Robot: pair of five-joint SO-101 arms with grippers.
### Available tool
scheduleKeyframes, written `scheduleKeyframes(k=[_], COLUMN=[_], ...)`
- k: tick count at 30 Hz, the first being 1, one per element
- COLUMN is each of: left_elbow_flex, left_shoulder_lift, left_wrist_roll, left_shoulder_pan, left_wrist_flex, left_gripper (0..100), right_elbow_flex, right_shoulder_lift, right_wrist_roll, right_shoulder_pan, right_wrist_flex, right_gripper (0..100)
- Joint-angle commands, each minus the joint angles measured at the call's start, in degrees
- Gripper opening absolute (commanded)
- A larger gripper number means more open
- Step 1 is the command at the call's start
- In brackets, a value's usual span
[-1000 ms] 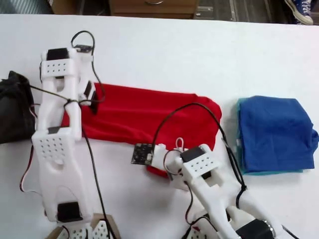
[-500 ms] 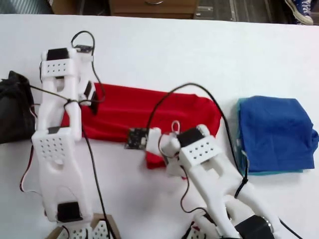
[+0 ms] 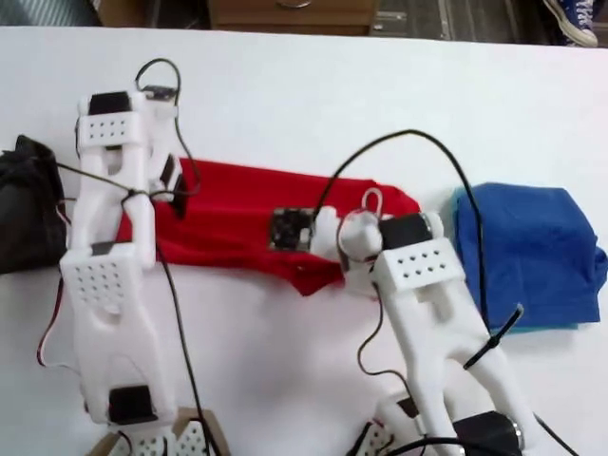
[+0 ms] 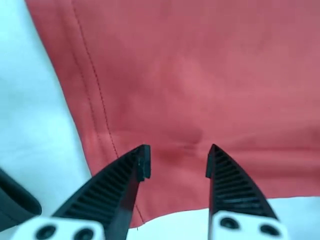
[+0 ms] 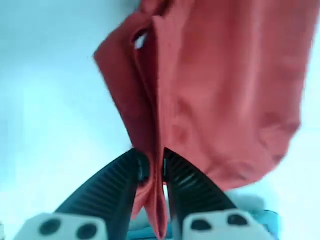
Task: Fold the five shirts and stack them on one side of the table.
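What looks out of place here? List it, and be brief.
Nothing is spilled or damaged. The red shirt lies askew, its near edge bunched where the right pincer pinches it. A black cloth sits crumpled at the opposite end from the folded blue shirt.

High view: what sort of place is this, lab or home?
Probably a robotics lab or workshop, not certain: white table, wired left arm and right arm over a red shirt, wooden cabinet behind.
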State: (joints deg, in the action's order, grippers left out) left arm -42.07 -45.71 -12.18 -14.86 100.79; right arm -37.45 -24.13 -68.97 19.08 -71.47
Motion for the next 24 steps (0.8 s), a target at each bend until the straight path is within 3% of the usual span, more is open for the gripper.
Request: scheduleKeyframes(k=[1, 10, 24], left_elbow_flex=[-0.13, -0.13, -0.04], left_shoulder_lift=[0.44, 0.35, 0.35], left_wrist_roll=[-0.09, -0.09, -0.09], left_shoulder_pan=[0.53, 0.53, 0.53], left_wrist_flex=[0.70, 0.79, 0.88], left_gripper=[21, 21, 21], right_elbow_flex=[2.37, 2.64, 2.73], right_shoulder_lift=[0.40, 12.44, 13.67], right_wrist_roll=[-0.26, 0.09, 0.00], right_shoulder_pan=[-0.92, -1.19, -1.01], right_wrist_flex=[4.62, 12.79, 25.63], right_gripper=[2.0, 2.0, 2.0])
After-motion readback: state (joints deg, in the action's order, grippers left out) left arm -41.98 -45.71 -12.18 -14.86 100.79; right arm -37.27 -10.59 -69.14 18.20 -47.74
